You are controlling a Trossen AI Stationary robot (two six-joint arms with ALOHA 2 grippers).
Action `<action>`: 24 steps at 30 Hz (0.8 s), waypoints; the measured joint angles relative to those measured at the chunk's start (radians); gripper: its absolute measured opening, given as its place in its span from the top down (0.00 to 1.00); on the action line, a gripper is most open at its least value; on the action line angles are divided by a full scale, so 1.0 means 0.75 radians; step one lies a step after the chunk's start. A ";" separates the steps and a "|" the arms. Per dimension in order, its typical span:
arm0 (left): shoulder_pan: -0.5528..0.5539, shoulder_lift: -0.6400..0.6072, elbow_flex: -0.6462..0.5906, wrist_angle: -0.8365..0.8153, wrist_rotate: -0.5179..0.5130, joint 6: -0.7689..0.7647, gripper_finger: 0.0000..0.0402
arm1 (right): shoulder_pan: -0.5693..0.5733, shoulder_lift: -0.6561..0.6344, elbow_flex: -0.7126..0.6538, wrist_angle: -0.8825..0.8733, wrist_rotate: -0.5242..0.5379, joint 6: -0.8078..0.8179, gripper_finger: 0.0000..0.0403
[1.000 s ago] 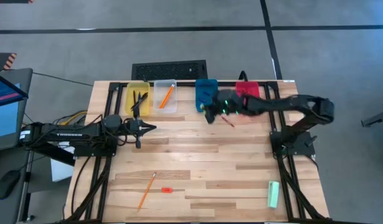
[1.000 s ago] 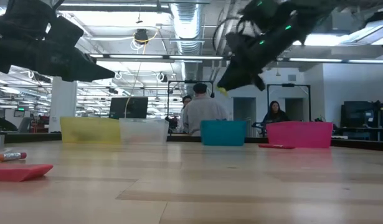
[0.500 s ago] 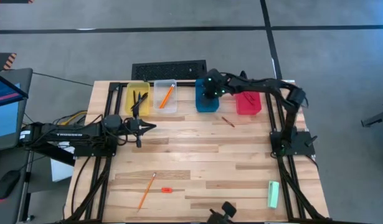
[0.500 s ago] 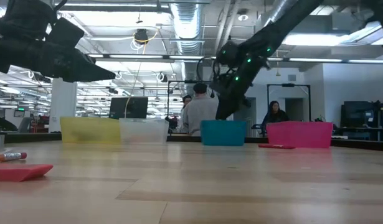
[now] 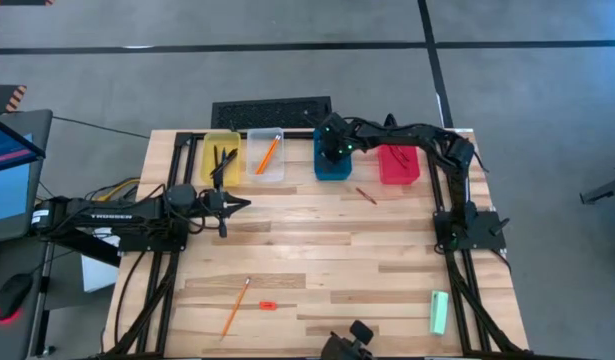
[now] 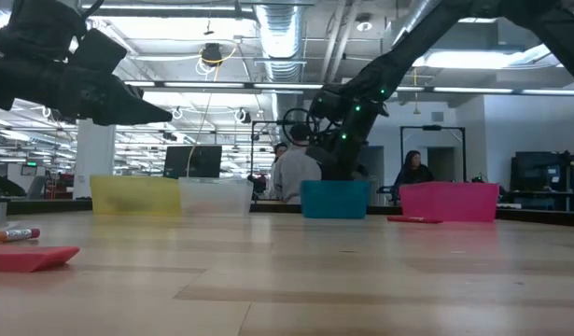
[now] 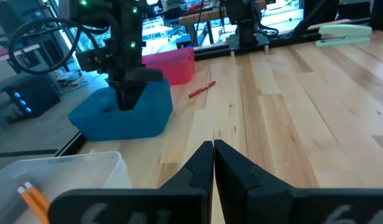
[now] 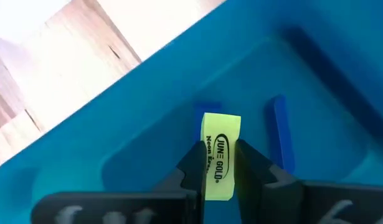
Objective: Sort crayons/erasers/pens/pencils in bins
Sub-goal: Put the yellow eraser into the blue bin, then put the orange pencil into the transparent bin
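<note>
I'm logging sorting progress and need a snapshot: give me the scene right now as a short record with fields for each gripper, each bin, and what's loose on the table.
right gripper: shut on the yellow eraser, inside the blue bin
left gripper: shut, empty, waiting near the yellow bin
blue bin: blue erasers in it
yellow bin: dark pens
clear bin: orange pencils
red bin: contents unclear
loose on the table: crayon, pencil, red-orange eraser, pale green bar
</note>
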 joint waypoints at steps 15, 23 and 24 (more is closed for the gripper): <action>0.000 0.000 0.000 -0.061 0.000 -0.013 0.98 | 0.021 -0.003 0.076 -0.166 0.007 -0.007 0.53; 0.000 0.000 0.000 -0.057 0.000 -0.055 0.98 | 0.129 -0.105 0.102 -0.322 0.077 -0.133 0.58; 0.000 0.000 0.000 -0.057 0.000 -0.063 0.98 | 0.151 -0.136 0.072 -0.293 0.111 -0.142 0.62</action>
